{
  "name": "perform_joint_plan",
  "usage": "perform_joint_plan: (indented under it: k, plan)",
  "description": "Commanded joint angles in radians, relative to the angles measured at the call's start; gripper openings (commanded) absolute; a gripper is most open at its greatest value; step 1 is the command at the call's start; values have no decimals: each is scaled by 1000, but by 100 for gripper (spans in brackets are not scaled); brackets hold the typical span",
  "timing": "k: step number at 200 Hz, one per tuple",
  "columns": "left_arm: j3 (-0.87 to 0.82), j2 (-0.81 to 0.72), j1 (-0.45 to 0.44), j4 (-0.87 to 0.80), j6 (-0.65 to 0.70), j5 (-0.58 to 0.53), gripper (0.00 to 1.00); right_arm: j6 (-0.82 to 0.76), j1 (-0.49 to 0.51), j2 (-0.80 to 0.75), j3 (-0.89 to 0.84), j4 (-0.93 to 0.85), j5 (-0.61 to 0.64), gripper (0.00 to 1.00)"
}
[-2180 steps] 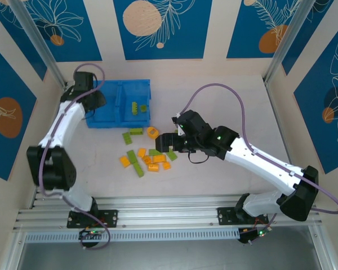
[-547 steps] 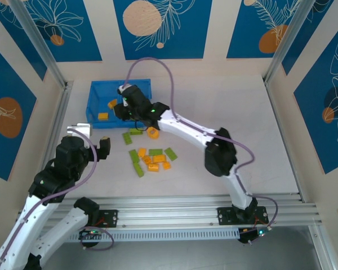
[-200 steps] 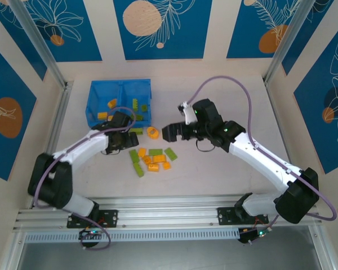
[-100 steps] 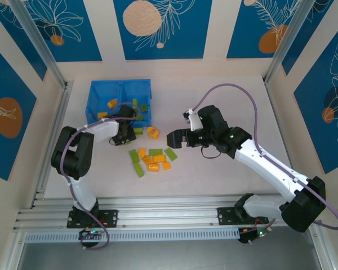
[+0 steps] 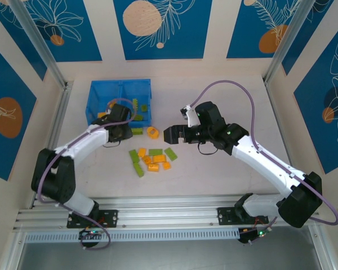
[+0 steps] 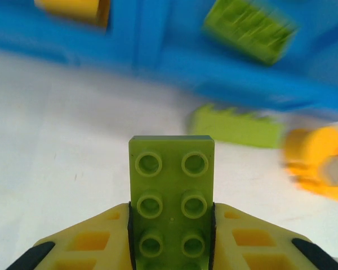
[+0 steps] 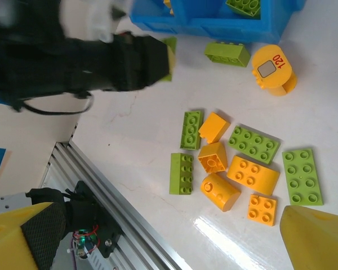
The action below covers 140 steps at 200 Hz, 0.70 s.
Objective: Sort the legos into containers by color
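Left wrist view: the left gripper (image 6: pixel 172 236) is closed on a lime-green lego (image 6: pixel 172 185) — a brick two studs wide, studs up, clamped by its long sides between the yellow fingers (image 6: pixel 84 244) and jutting forward over the white table (image 6: pixel 56 140). Beyond it, a second green brick (image 6: pixel 236 126) lies on the table just beside the blue bin (image 6: pixel 158 50), with an orange round piece (image 6: pixel 318 163) to its right. The bin is blurred, with an orange brick in its left compartment and a green one in its right.

Top external view: the loose legos (image 5: pixel 152 159), a cluster of lime-green and orange-yellow bricks, lie on the table between the two arms, nearer than both grippers. The right gripper (image 5: pixel 170 135) hangs beside the cluster with its jaws spread wide and nothing between them. The bin stands farthest back, on the left — orange bricks in the left container, green in the right.
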Motion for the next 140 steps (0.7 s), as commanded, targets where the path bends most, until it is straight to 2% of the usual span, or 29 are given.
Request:
perform_joint_plan:
  k: [1,20,42,68,89,116,140]
  plan:
    - [130,-7,-17,-17,101,-65,31,33,6,7,30,26,23,100]
    - [266,96,-13,-3,164,-112,31,50,6,8,34,26,29,100]
    - [453,267,2,6,217,-95,31,65,10,-3,37,7,33,100]
    - [663,473,27,-5,231,-72,31,76,14,-46,21,-27,51,100]
    - [791,604,45,-49,206,-59,35,88,19,-95,1,-53,69,100]
    - [843,666,51,-64,190,-35,48,100,21,-152,-27,-68,96,100]
    - [824,629,49,-65,176,-22,53,98,20,-168,-37,-72,117,100]
